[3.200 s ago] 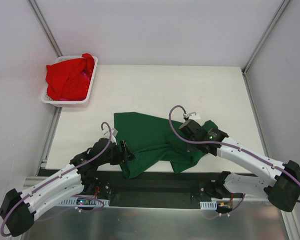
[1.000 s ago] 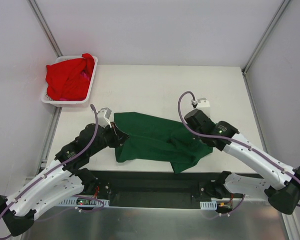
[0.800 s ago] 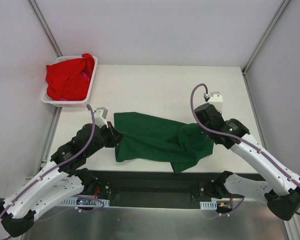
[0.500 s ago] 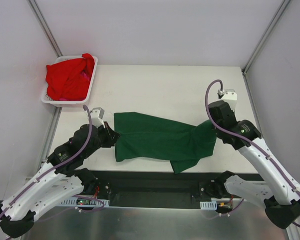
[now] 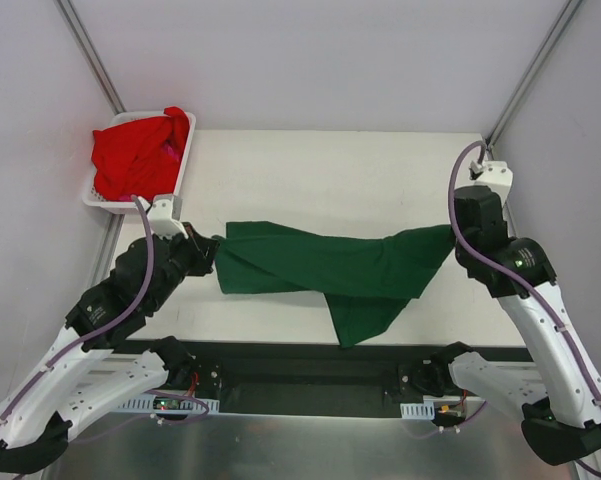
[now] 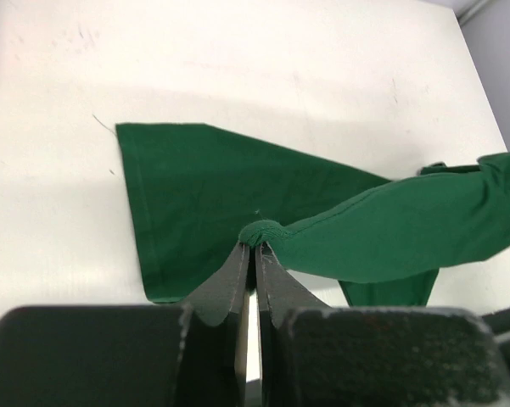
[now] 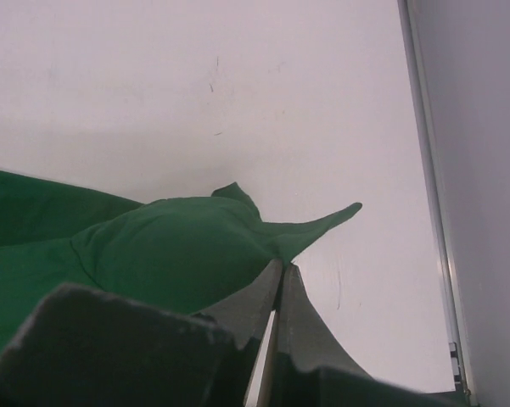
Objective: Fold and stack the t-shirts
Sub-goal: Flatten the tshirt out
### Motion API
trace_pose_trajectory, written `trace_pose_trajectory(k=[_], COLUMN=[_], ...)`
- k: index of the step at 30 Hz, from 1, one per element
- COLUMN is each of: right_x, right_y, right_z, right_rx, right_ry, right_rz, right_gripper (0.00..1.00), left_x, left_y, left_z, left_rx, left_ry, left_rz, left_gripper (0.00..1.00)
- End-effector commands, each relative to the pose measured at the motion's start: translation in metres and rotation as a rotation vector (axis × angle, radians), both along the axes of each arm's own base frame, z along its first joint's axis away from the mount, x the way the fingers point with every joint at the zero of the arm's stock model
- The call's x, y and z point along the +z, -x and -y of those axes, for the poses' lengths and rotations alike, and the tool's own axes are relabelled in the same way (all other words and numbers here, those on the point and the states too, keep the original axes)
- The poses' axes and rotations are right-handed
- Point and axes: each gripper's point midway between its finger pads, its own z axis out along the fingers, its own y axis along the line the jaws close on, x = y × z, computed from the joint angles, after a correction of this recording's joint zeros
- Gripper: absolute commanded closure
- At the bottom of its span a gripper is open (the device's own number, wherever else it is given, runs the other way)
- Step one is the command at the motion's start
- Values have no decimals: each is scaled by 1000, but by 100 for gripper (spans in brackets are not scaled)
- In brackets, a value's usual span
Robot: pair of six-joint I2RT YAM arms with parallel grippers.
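Note:
The dark green t-shirt (image 5: 330,265) hangs stretched between both arms above the table, a loose flap drooping toward the near edge. My left gripper (image 5: 213,252) is shut on its left end; in the left wrist view my left gripper (image 6: 256,248) pinches a bunched fold of the green t-shirt (image 6: 390,229). My right gripper (image 5: 450,232) is shut on the right end; in the right wrist view my right gripper (image 7: 282,266) holds the green t-shirt (image 7: 170,250) by a pointed corner. A bright red t-shirt (image 5: 135,152) lies heaped in the basket.
The white slotted basket (image 5: 175,185) sits at the table's far left corner, partly overhanging the edge. Grey walls with metal rails (image 5: 525,85) close in the table at both sides. Both arm bases stand at the near edge.
Both arms have swung outward and apart, the left to the left, the right to the far right. The green t-shirt has been pulled from lying spread on the table into a taut band.

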Motion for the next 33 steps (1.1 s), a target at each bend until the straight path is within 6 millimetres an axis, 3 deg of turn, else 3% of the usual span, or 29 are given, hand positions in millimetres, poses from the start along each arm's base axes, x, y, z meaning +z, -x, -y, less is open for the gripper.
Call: trace_pose_trajectory(k=[1, 5, 10, 16, 22, 26, 33], right_x=[48, 95, 152, 187, 208, 225, 260], right_y=[-3, -4, 0, 22, 49, 68, 99], right_z=[13, 15, -20, -39, -58, -58, -32], right_rx=[-4, 9, 241, 428, 605, 639, 586], right_ry=[29, -10, -115, -136, -169, -186, -149], right_rz=[112, 235, 386, 471, 525, 572, 678], right_gripper=[99, 99, 99, 99, 99, 99, 99], left_x=[39, 60, 93, 126, 150, 167, 211], left_y=[-11, -14, -14, -6, 4, 14, 42], left_z=[-15, -15, -4, 0, 3, 4, -7], left_rx=[56, 49, -21, -84, -141, -180, -242], left_ry=[-64, -76, -72, -57, -23, 5, 45], left_rz=[112, 149, 204, 276, 325, 355, 430], left_gripper=[100, 100, 100, 100, 100, 100, 100])
